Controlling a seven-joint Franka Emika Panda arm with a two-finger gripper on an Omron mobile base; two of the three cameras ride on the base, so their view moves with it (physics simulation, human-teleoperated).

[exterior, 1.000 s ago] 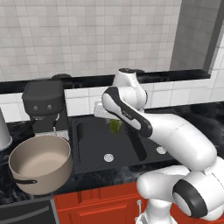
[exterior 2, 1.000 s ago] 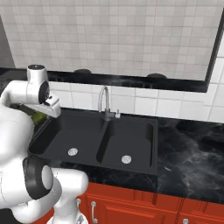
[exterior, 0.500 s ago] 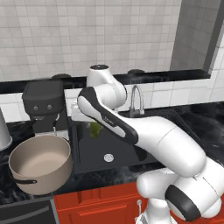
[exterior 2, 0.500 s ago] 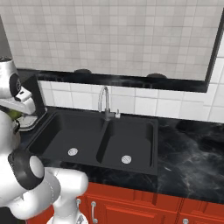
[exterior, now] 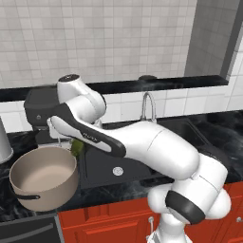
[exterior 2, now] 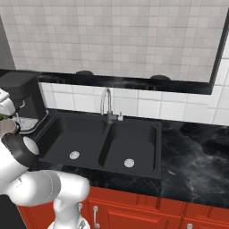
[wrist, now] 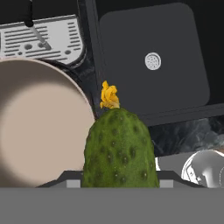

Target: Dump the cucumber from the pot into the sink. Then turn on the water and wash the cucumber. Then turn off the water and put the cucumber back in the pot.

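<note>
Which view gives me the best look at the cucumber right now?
The hand view: the cucumber sits close and centred, bumpy green skin and yellow flower tip clear. The left base view shows a small green patch beside the pot; the right base view, a green sliver at its left edge.

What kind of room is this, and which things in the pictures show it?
It looks like a kitchen: a black double sink with a curved faucet set in a dark counter, a coffee machine beside it, and a large pot on the counter.

I'm in a kitchen: black double sink with faucet, tiled wall, coffee machine, red cabinets.
</note>
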